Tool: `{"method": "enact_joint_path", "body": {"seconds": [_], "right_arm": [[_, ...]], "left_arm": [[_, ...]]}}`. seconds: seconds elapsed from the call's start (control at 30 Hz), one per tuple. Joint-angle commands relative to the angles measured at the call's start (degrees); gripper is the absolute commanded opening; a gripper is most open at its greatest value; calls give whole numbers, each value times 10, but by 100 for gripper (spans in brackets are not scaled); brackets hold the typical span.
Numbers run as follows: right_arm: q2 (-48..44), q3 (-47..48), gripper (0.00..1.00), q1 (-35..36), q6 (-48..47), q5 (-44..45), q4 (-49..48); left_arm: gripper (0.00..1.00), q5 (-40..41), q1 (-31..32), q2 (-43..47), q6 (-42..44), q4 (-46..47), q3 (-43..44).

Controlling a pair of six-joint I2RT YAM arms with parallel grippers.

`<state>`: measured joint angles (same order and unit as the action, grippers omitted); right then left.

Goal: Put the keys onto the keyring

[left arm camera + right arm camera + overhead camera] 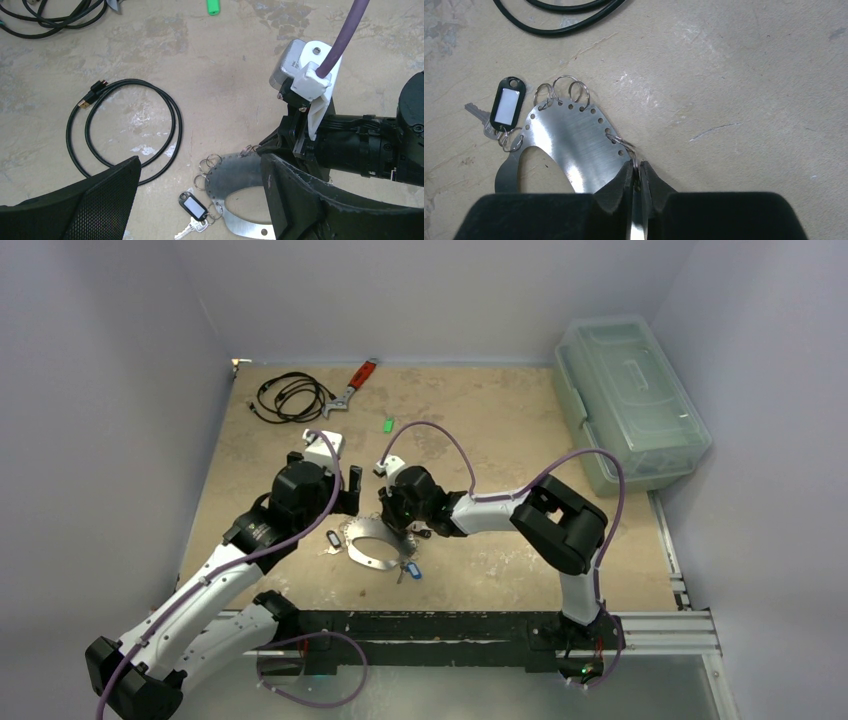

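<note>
The keyring [372, 546] is a flat grey metal loop with small split rings along its holed edge, lying between both arms. My right gripper [635, 172] is shut on one small split ring [621, 142] at the keyring's [569, 145] edge. The dark key with white tag [507, 100] hangs on a small ring at the keyring's left side. My left gripper [200, 200] is open, jaws wide, well above the table. The blue-tagged key [410, 570] lies at the keyring's near edge. The green-tagged key [388, 424] lies alone farther back.
A coiled black cable [290, 395] and a red-handled wrench [352, 386] lie at the back left. A second black cable loop [125, 130] lies just left of the keyring. A clear lidded bin [630, 400] stands at the back right.
</note>
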<state>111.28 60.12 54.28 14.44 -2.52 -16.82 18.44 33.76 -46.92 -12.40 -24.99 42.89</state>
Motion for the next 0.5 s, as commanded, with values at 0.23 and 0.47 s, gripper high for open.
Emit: {"method": "enact_joint_path", "body": {"seconds": [0.23,0.47], "right_arm": [[9,27,19,4,-6,7,8],[16,32,20,5,-6,10,19]], "left_arm": [[88,-7,-5,8,4,7,16],[88,-10,-4,8,4,8,16]]}}
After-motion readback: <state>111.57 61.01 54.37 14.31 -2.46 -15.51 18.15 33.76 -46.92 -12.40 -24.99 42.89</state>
